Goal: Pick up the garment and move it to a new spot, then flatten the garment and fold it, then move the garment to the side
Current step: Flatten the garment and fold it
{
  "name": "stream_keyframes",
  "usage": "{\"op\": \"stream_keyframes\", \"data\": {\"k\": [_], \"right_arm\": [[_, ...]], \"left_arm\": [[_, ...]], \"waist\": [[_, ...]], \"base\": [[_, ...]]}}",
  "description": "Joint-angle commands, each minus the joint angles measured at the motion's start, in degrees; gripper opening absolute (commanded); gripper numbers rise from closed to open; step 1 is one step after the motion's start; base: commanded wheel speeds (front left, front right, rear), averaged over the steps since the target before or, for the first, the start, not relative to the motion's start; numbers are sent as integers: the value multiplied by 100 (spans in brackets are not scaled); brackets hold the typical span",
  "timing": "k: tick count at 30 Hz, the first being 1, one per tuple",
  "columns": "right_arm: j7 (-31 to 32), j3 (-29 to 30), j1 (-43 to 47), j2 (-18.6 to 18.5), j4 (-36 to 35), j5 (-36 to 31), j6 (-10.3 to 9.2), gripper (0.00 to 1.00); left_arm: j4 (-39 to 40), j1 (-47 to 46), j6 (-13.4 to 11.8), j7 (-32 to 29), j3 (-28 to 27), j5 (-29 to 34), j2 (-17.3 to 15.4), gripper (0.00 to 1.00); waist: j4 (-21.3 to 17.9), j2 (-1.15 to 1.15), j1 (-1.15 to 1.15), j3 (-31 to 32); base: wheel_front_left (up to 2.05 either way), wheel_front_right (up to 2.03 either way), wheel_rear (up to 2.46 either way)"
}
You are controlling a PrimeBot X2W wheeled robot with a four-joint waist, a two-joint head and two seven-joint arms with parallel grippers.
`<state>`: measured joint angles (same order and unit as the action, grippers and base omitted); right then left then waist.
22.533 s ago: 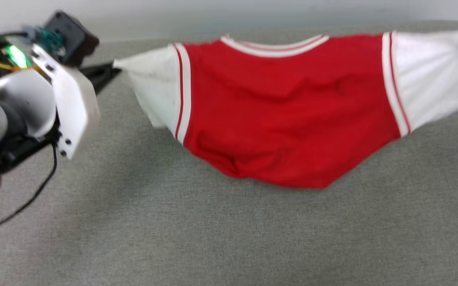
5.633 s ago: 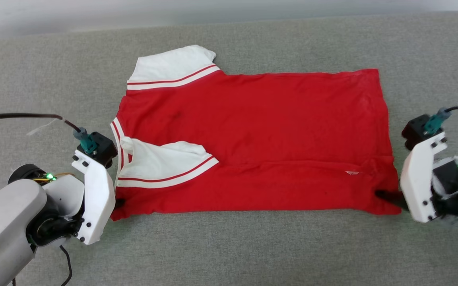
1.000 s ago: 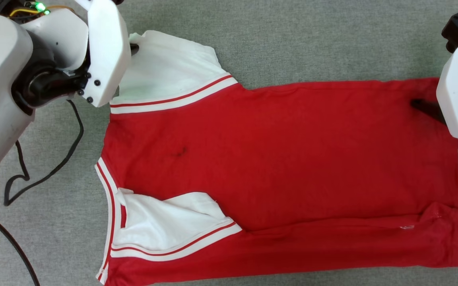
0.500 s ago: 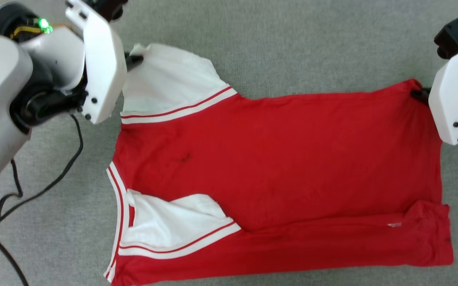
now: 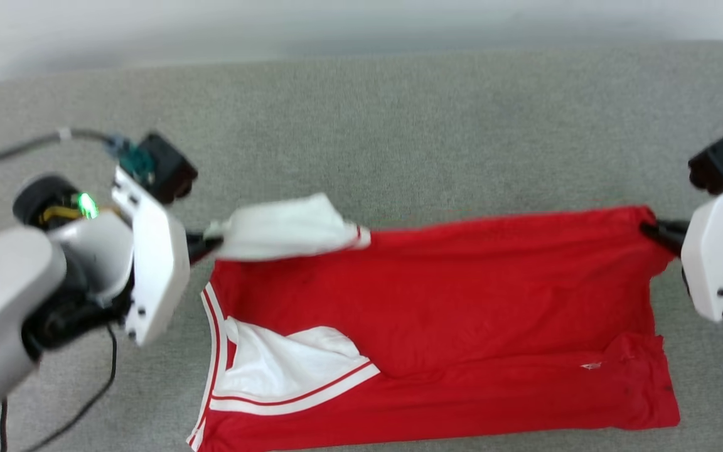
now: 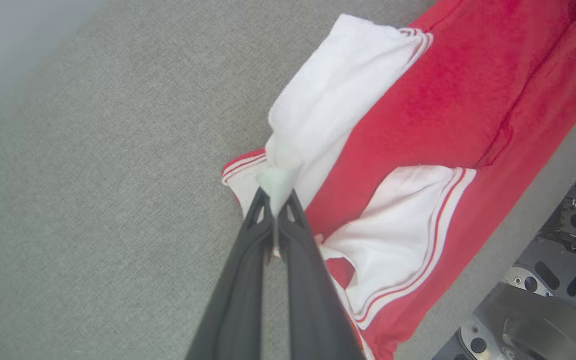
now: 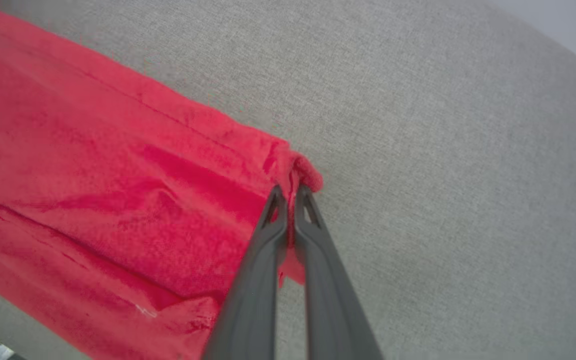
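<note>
Grey surface [image 5: 399,125], garment [image 5: 462,301] lying left-right, neck leftward, left gripper [image 5: 206,242] clamping sleeve [image 5: 286,231], right gripper [image 5: 650,230] clamping hem [image 7: 288,160].

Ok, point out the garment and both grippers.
garment [image 5: 437,295]: head view, middle of red body.
left gripper [image 6: 274,199]: left wrist view, between its shut fingertips.
right gripper [image 7: 291,194]: right wrist view, between its shut fingertips.

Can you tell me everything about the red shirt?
The shirt is soft-looking red cloth with white short sleeves and red-and-white striped trim. It lies mostly flat on the grey surface. Its near edge is folded over, with one sleeve lying on top. The far edge is lifted off the surface: the left gripper is shut on the other sleeve, and the right gripper is shut on the far hem corner.
</note>
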<state>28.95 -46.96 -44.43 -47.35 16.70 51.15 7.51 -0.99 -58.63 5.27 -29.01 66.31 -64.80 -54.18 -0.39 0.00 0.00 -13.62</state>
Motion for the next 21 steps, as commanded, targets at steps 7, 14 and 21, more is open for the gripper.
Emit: {"op": "stream_keyframes", "data": {"k": [7, 14, 21], "right_arm": [[-472, -164, 899, -178, -254, 157, -4, 0], [-701, -118, 1671, -93, -113, 279, -4, 0], [-710, -262, 1856, 315, 402, 175, -4, 0]], "left_arm": [[572, 1152, -461, 439, 323, -110, -406, 0], [633, 2070, -720, 745, 534, -134, -338, 0], [19, 2545, -705, 939, 606, -178, 130, 0]], "waist": [[-49, 0, 0, 475], [-44, 0, 0, 520], [-92, 0, 0, 427]], "base": [[0, 0, 0], [0, 0, 0], [0, 0, 0]]}}
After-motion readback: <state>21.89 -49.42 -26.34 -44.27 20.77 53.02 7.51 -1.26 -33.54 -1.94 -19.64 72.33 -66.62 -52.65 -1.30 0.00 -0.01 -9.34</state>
